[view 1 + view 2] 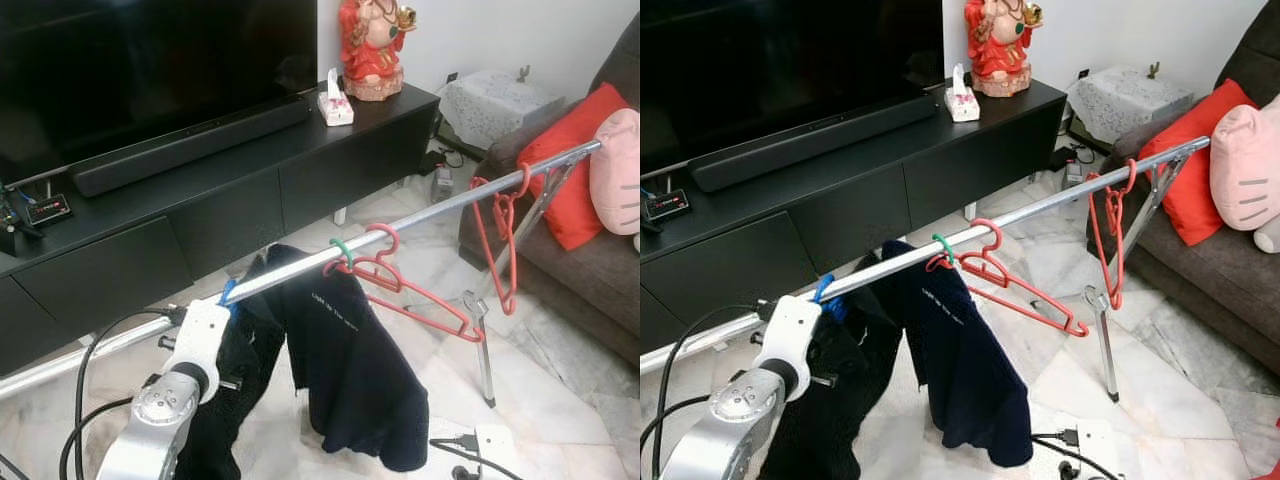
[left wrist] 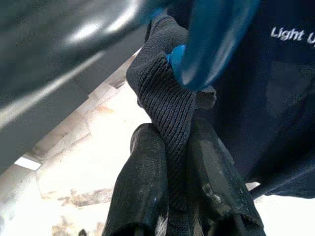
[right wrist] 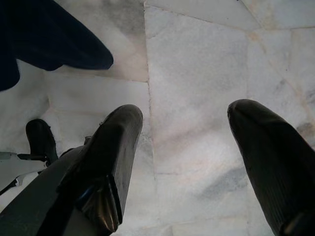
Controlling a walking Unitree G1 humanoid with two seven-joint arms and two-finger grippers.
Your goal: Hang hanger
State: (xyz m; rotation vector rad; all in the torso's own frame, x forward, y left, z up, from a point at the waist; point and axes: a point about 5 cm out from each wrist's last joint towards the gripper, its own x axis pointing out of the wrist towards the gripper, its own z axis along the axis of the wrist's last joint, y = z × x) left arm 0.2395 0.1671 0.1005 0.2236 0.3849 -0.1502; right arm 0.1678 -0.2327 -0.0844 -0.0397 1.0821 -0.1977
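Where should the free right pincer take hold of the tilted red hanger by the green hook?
Grip the red hanger on its long lower bar, which slopes down to the robot's right, away from the dark shirt. Probably come from below on the right, since the hook sits crowded beside the green hook on the rail. The right pincer is open over the floor.

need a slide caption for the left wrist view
Left pincer pinching dark ribbed fabric below a blue hanger.

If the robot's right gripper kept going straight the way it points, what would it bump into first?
Probably the marble floor: the right gripper, jaws apart, points down at bare tiles with nothing between, though depth is unclear.
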